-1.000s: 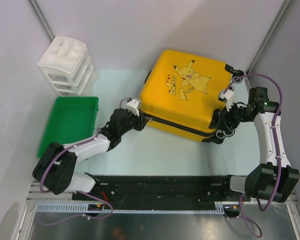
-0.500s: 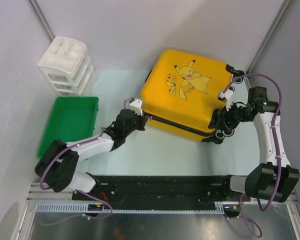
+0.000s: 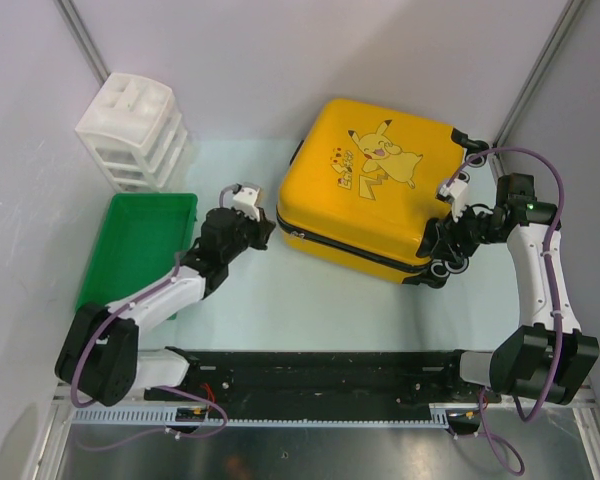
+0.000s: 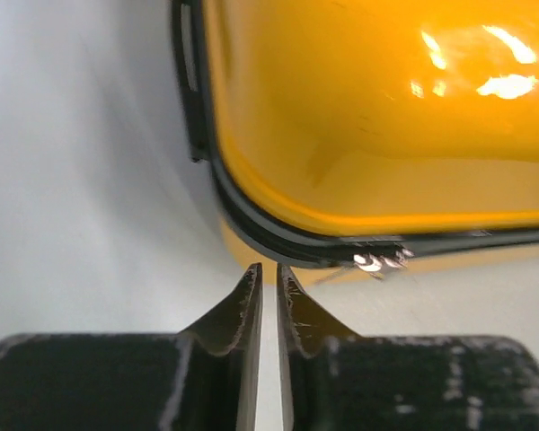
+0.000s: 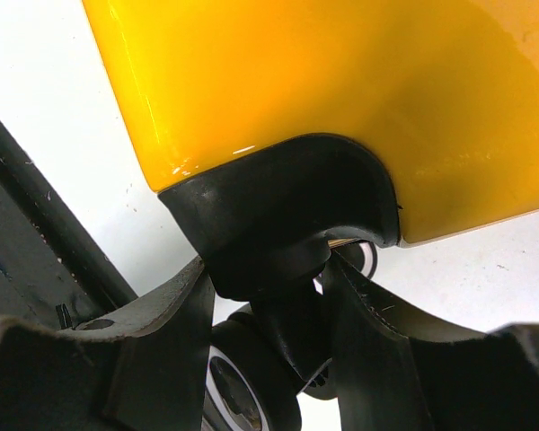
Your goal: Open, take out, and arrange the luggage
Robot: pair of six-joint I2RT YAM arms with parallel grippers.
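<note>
The yellow luggage [image 3: 370,190] with its cartoon print lies flat and closed at the back right of the table. My left gripper [image 3: 266,230] hovers just off its near-left corner, jaws shut with nothing between them. In the left wrist view its fingertips [image 4: 269,274] point at the black zipper trim [image 4: 251,229], and the silver zipper pulls [image 4: 377,261] hang a little to the right, untouched. My right gripper [image 3: 443,247] is at the near-right corner, shut on the stem of a black wheel [image 5: 287,305] beneath the yellow shell [image 5: 341,72].
A green tray [image 3: 150,200] lies to the left of my left arm. A white drawer unit [image 3: 132,130] stands behind it against the wall. The black base rail [image 3: 320,365] runs along the near edge. Walls enclose the back and both sides.
My left gripper has drawn back to the left, away from the luggage's front seam, and its jaws have come together. The right arm and the luggage have barely moved.
</note>
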